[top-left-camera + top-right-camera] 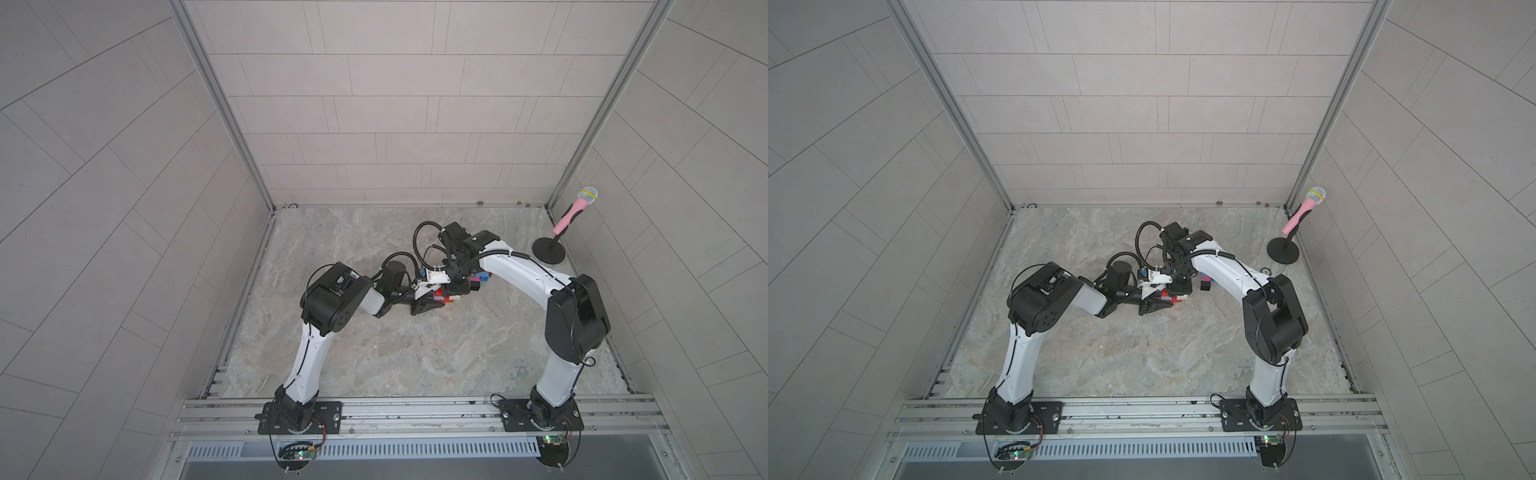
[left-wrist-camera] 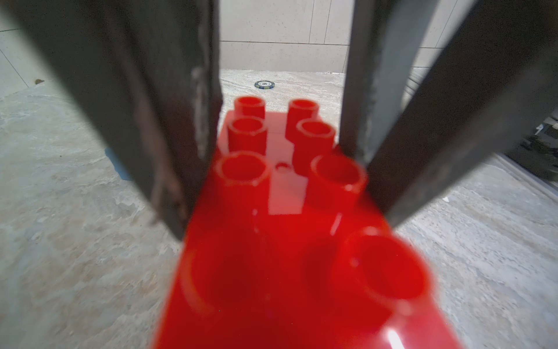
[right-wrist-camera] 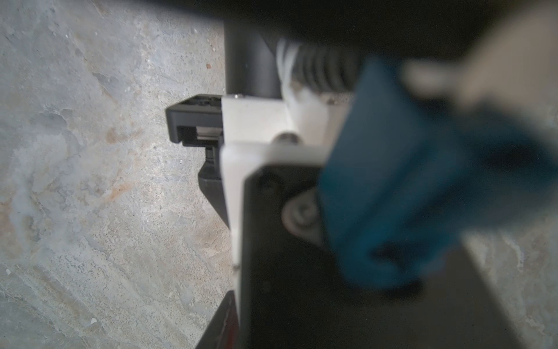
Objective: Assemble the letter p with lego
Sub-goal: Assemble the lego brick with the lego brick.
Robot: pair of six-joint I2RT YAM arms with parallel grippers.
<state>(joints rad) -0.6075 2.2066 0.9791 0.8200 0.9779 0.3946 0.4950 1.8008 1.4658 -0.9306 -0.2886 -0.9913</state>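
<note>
Left wrist: red lego brick [image 2: 271,281] clamped betw. fingers of left pincer [image 2: 287,226]; right pincer [image 1: 457,289] closed

Red lego brick [image 2: 280,211], grey veined tabletop [image 1: 415,357], pink microphone [image 1: 571,214] with yellow band, black stand [image 1: 548,251], pale beige walls [image 1: 374,124]
</note>
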